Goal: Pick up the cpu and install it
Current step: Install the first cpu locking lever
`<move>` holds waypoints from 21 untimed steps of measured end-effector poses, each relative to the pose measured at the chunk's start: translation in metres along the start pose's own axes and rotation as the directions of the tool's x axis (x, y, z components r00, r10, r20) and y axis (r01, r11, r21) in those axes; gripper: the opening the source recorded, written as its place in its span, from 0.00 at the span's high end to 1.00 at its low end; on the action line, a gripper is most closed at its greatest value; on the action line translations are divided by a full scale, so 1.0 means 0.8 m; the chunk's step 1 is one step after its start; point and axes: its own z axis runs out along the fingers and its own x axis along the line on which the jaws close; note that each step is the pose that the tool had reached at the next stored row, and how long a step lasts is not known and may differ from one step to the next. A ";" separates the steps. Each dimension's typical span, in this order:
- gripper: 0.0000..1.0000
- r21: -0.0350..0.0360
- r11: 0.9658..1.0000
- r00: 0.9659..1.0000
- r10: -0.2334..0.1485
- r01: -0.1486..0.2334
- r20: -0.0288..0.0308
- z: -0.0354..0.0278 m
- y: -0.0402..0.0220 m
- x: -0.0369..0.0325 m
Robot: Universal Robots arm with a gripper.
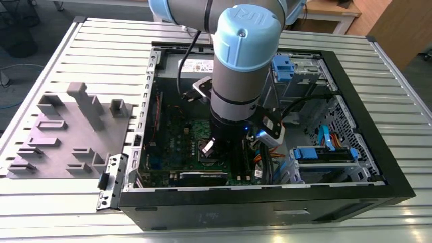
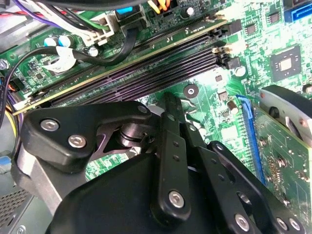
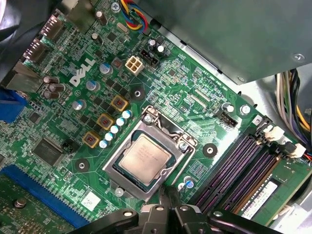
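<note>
1. Your arm [image 1: 240,61] reaches straight down in the exterior view, its grey forearm near vertical under the pale blue joint cap.
2. The black wrist section sits low, cables trailing off toward the exterior view's right.
3. Your claw [image 3: 168,207] points downward; its black linkage bars [image 2: 168,161] show in both wrist views.

You've got a ribbed aluminium table [image 1: 101,45] carrying two things: open black computer case [image 1: 378,167] toward the exterior view's right, grey fixture tray [image 1: 68,136] just beside it on the left.
</note>
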 end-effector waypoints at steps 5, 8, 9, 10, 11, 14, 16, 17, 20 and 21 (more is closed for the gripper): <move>0.89 0.000 1.000 1.000 0.000 0.000 0.001 0.0002 0.0012 0.0014; 0.89 0.000 1.000 1.000 0.001 -0.001 0.002 0.0001 0.0034 0.0042; 0.89 0.000 1.000 1.000 0.001 -0.001 0.002 0.0000 0.0040 0.0052; 0.89 0.000 1.000 1.000 0.001 -0.001 0.002 -0.0002 0.0044 0.0057; 0.89 0.000 1.000 1.000 0.001 -0.001 0.003 -0.0005 0.0047 0.0061; 0.89 -0.001 1.000 1.000 0.002 -0.002 0.003 -0.0052 0.0049 0.0063; 0.89 0.000 1.000 1.000 0.002 -0.002 0.002 -0.0118 0.0048 0.0065; 0.89 0.000 1.000 1.000 0.002 -0.002 0.003 -0.0144 0.0047 0.0064; 0.89 0.000 1.000 1.000 0.002 -0.002 0.003 -0.0250 0.0042 0.0063; 0.89 0.000 1.000 1.000 0.002 -0.002 0.003 -0.0294 0.0041 0.0063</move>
